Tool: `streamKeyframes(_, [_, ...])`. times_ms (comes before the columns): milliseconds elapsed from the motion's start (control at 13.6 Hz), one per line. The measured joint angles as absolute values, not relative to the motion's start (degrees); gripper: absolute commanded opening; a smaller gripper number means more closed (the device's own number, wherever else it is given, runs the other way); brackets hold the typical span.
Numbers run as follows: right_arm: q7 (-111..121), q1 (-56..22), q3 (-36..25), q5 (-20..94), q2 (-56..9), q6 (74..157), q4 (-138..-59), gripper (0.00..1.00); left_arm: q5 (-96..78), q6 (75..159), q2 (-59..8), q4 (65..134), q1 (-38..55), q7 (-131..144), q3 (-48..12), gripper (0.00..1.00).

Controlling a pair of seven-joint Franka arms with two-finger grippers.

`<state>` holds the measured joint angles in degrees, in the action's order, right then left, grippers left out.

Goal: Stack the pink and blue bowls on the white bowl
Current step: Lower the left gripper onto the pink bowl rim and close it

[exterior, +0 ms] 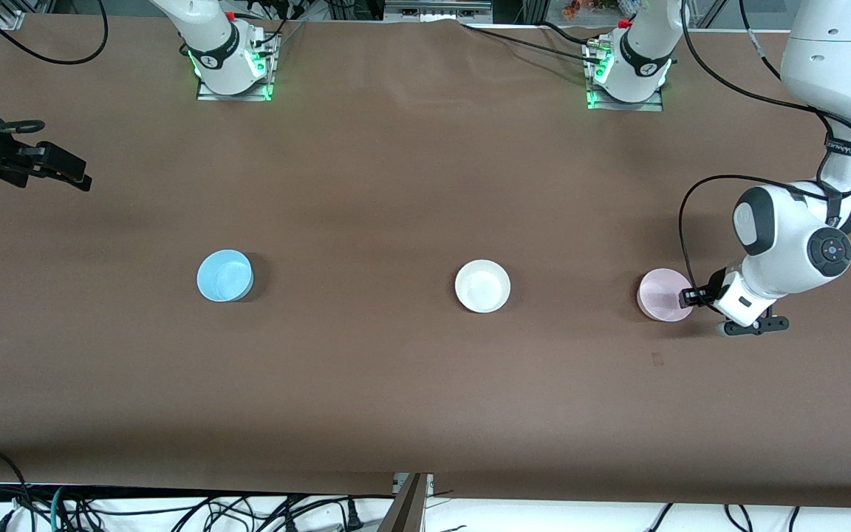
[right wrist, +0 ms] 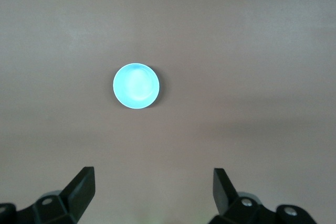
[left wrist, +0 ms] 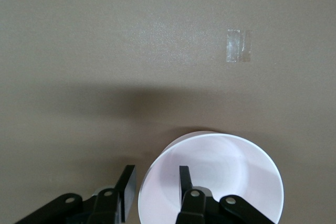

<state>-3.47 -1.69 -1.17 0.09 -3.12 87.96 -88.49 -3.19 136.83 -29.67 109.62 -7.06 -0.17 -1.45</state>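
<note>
Pink bowl (exterior: 662, 297), toward the left arm's end from white bowl (exterior: 482, 286): likely light, stiff, slippery; rim straddled by left claw (left wrist: 156, 184), not yet pinched. Right claw (right wrist: 153, 188) spread, waiting.

Brown desk (exterior: 396, 185), plain. Blue bowl (exterior: 224, 275) light sky blue; white bowl (exterior: 482, 286) glossy white; pink bowl (exterior: 662, 295) pale pink. Arms white with black joints, jaws black.

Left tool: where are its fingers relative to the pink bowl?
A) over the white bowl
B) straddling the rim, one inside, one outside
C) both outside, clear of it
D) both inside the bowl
B: in the left wrist view, the left tool has one finger inside the pink bowl and the other outside its rim.
</note>
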Motion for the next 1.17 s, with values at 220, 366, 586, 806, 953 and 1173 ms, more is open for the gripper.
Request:
streamKeyframes(220, [-3.5,-1.7,-1.2,0.1,-3.1,87.9,-88.5,0.99,-3.2,136.8,-29.7,109.6,-6.9,-2.0,-1.5,0.38])
streamKeyframes(366, [-3.5,-1.7,-1.2,0.1,-3.1,87.9,-88.5,0.99,-3.2,136.8,-29.7,109.7,-6.9,-2.8,-1.5,0.38])
streamKeyframes(586, [-3.5,-1.7,-1.2,0.1,-3.1,87.9,-88.5,0.99,-3.2,136.7,-29.7,109.7,-6.9,-3.0,-1.5,0.38])
streamKeyframes(806, [-3.5,-1.7,-1.2,0.1,-3.1,87.9,-88.5,0.99,-2.5,136.7,-29.7,109.7,-6.9,-3.7,-1.5,0.38])
streamKeyframes(953, [-3.5,-1.7,-1.2,0.1,-3.1,87.9,-88.5,0.99,-2.4,136.6,-29.8,109.7,-6.9,-4.0,-1.4,0.38])
streamKeyframes(1173, [-3.5,-1.7,-1.2,0.1,-3.1,87.9,-88.5,0.99,-2.4,136.6,-29.8,109.8,-7.0,-4.9,-1.3,0.37])
